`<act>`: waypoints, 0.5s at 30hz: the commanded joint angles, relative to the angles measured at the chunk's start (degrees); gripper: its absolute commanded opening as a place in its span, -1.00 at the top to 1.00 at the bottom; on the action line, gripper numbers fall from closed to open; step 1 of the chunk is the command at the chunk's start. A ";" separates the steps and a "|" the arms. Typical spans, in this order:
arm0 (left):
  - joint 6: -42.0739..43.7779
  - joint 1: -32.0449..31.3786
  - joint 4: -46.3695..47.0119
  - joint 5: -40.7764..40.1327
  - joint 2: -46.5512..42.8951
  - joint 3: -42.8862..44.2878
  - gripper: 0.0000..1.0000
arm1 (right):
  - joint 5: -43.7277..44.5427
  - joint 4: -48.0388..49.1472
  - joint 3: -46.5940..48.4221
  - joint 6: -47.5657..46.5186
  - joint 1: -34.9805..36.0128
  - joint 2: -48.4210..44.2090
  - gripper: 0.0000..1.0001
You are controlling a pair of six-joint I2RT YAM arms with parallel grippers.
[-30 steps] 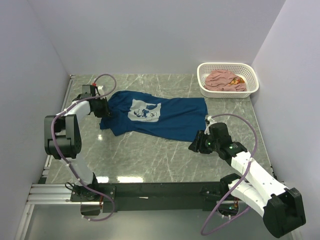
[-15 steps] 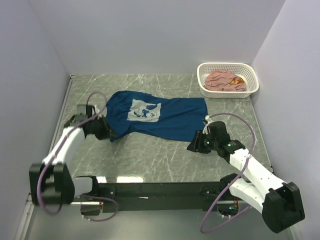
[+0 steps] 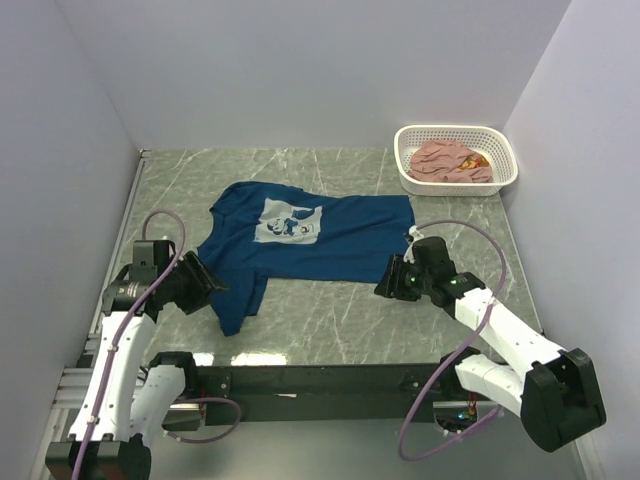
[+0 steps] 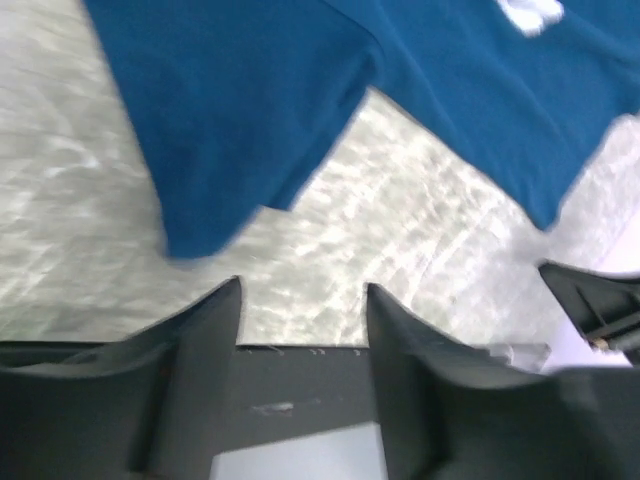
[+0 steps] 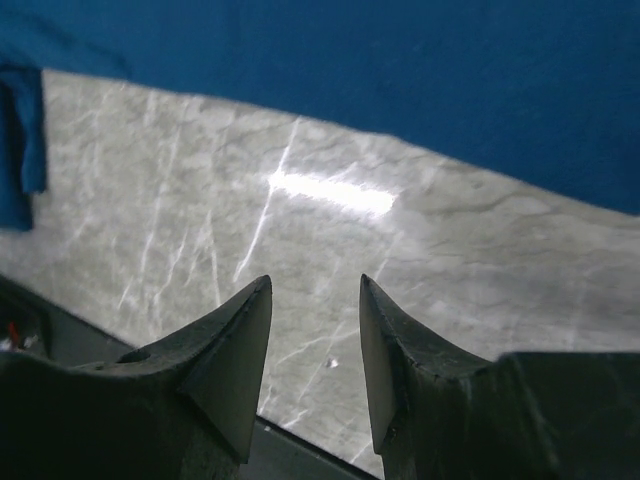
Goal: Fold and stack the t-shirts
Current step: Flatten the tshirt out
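The navy t-shirt point(image 3: 320, 235) lies spread on the marble table, print point(image 3: 288, 222) up, with one sleeve flap pulled toward the near edge point(image 3: 238, 305). My left gripper point(image 3: 210, 285) is open and empty just left of that flap. In the left wrist view the shirt point(image 4: 260, 120) lies ahead of the left gripper point(image 4: 302, 290). My right gripper point(image 3: 383, 288) is open and empty over bare marble just below the shirt's right hem. The hem point(image 5: 400, 70) shows ahead of the right gripper point(image 5: 315, 282) in the right wrist view. The pink t-shirt point(image 3: 448, 160) lies bunched in the basket.
The white perforated basket point(image 3: 405, 178) stands at the back right corner. Grey walls close in the table on three sides. A black rail point(image 3: 320, 380) runs along the near edge point(image 4: 300, 390).
My left arm swung from the shirt's far left side back toward the near edge, dragging the sleeve side with it. The left gripper now stands open beside the flap. The right arm barely moved.
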 commanded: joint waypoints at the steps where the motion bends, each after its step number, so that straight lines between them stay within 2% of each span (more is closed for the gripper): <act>1: -0.59 -0.01 -2.13 -8.48 -1.05 3.97 -0.20 | 6.52 -1.12 3.66 -0.76 0.30 0.99 0.05; 3: 0.20 -0.10 -0.73 -9.88 0.43 5.02 -0.22 | 10.65 -1.74 4.89 -0.42 0.39 1.61 0.05; 5: 0.82 0.08 1.47 -9.89 2.19 6.25 -0.15 | 13.64 -2.44 6.20 -0.06 0.21 3.10 0.05; 10: 1.62 -0.27 10.95 -9.80 13.87 6.96 0.25 | 19.36 -2.19 9.37 -0.06 -0.75 10.03 0.14; 12: 1.35 -2.90 14.21 -10.24 20.35 7.57 0.40 | 19.72 -2.01 10.87 -0.58 -2.16 13.46 0.14; 15: 0.56 -3.61 18.78 -12.96 29.07 8.89 0.50 | 19.46 -1.40 12.19 -0.85 -4.61 17.16 0.16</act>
